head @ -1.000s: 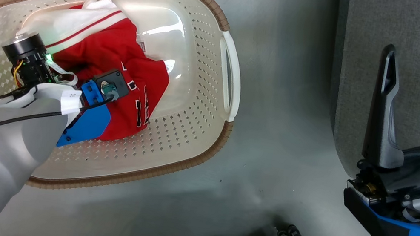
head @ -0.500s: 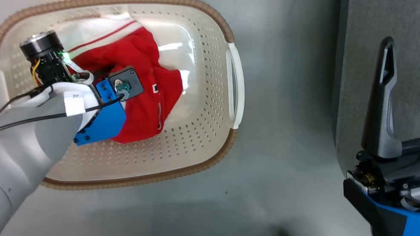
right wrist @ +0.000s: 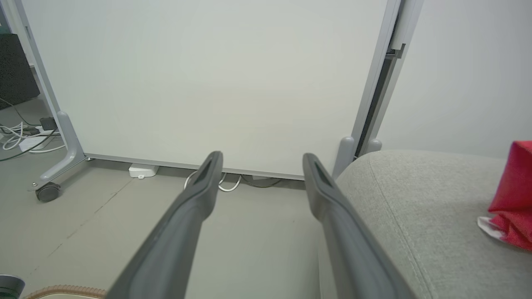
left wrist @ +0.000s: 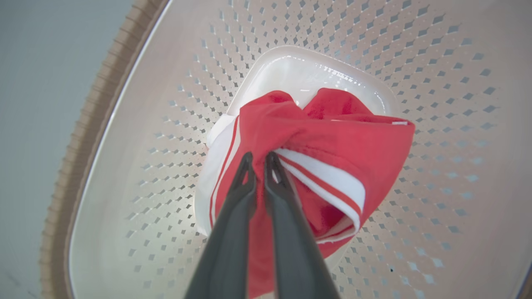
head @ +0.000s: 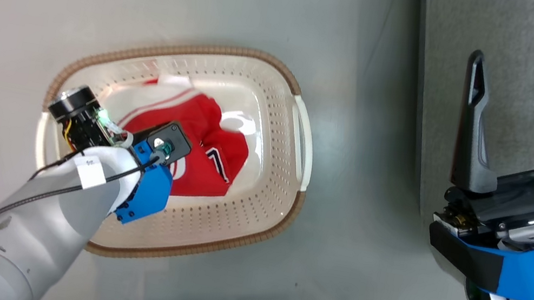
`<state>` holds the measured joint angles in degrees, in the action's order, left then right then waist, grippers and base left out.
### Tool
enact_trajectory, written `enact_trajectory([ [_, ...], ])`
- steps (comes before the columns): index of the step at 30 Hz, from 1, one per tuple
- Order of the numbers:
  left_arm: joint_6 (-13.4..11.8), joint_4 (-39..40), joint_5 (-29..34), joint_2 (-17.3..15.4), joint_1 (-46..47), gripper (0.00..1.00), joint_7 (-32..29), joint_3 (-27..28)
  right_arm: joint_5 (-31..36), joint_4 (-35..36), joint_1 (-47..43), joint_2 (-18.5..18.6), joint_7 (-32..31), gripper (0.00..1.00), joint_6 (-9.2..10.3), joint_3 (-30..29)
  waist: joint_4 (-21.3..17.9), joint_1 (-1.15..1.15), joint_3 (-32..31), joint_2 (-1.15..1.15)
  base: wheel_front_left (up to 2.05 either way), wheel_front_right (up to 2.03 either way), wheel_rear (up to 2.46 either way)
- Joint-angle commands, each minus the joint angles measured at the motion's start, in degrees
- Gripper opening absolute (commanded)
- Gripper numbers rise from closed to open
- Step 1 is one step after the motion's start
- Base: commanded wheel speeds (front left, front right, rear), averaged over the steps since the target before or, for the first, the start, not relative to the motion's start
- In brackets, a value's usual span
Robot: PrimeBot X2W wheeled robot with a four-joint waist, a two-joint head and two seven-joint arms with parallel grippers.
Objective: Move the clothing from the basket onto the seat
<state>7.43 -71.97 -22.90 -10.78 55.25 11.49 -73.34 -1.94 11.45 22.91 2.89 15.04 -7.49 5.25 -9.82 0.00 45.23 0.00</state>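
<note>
The left tool (left wrist: 259, 166), pinching a red fold, has hold of the clothing (left wrist: 332, 137), already bunched a moment ago, inside the basket (head: 282, 219): lift apparently begun. Fabric red with white striped bands, hanging limp. The right tool (head: 514, 50) is spread, well outside the basket, by the seat (right wrist: 415, 199).

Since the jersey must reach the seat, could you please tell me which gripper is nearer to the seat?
Right. The right gripper hangs open at the seat edge; the left gripper is down in the basket, shut on the clothing.
</note>
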Motion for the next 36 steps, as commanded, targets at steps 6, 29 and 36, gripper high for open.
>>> enact_trajectory([
  [6,0.1,0.1,-2.8,1.3,-2.3,0.00,2.1,0.0,-0.2,-2.3,-1.4,0.4,0.2,1.00,-0.02,-0.6,1.8,0.00,-6.5,0.00,0.00,0.00,0.00],
  [29,-1.3,12.0,-7.8,0.1,-12.1,0.00,3.8,7.5,-1.3,-9.4,-9.2,1.5,0.2,1.00,-0.02,-1.3,5.7,0.00,-26.1,0.00,0.00,0.00,0.00],
  [36,-1.6,17.8,-6.0,-1.1,-15.9,0.00,3.8,12.3,-1.6,-11.4,-11.7,1.8,0.2,1.00,-0.02,-1.6,7.0,0.00,-31.7,0.00,0.00,0.00,0.00],
])
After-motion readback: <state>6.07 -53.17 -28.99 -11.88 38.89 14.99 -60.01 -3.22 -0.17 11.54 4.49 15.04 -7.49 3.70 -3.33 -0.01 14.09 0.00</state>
